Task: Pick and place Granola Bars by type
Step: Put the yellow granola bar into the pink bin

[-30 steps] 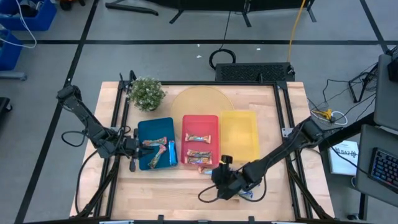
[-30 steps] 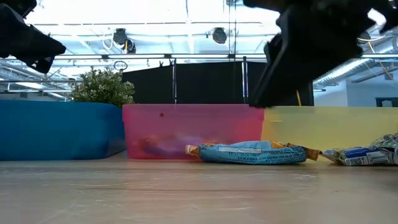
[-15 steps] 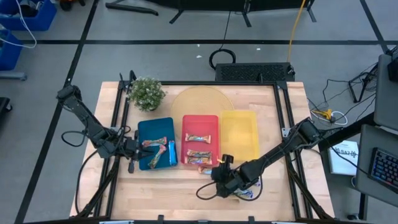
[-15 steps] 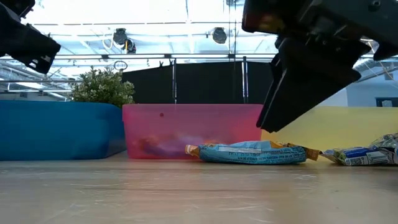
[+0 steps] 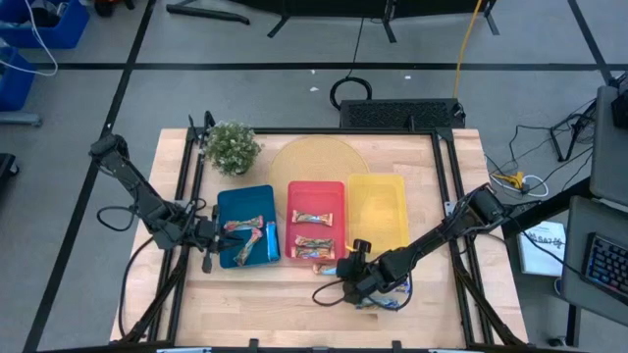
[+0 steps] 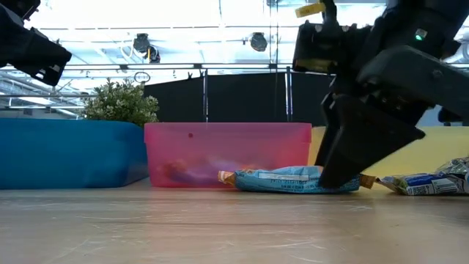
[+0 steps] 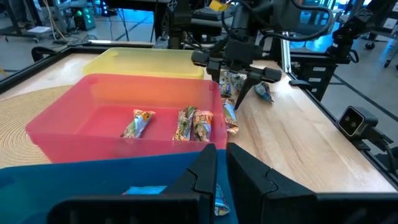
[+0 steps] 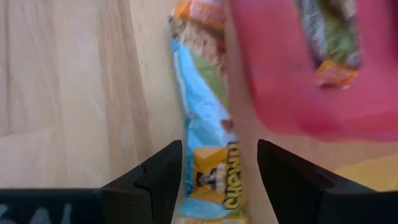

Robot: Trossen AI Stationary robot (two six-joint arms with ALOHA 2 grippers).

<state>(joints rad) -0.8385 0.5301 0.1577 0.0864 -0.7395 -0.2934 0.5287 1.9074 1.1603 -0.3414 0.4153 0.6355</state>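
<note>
A blue-white granola bar with a golden label (image 8: 205,130) lies flat on the table against the red tray's near wall (image 5: 327,267) (image 6: 289,180). My right gripper (image 8: 219,146) (image 5: 347,272) is open, low over this bar, one finger on either side of it; whether they touch it I cannot tell. More bars lie in the red tray (image 5: 316,186) and the blue tray (image 5: 245,201). The yellow tray (image 5: 378,211) holds nothing. My left gripper (image 7: 221,171) waits shut at the blue tray's left end (image 5: 209,235).
Another blue-white bar (image 5: 392,297) (image 6: 425,183) lies on the table under the right arm, toward the near edge. A potted plant (image 5: 232,147) and a round woven mat (image 5: 314,162) sit behind the trays. Bare wood runs along the near edge.
My right gripper has come down to table height and shifted slightly toward the far edge, onto the bar beside the red tray. That bar has kept its place.
</note>
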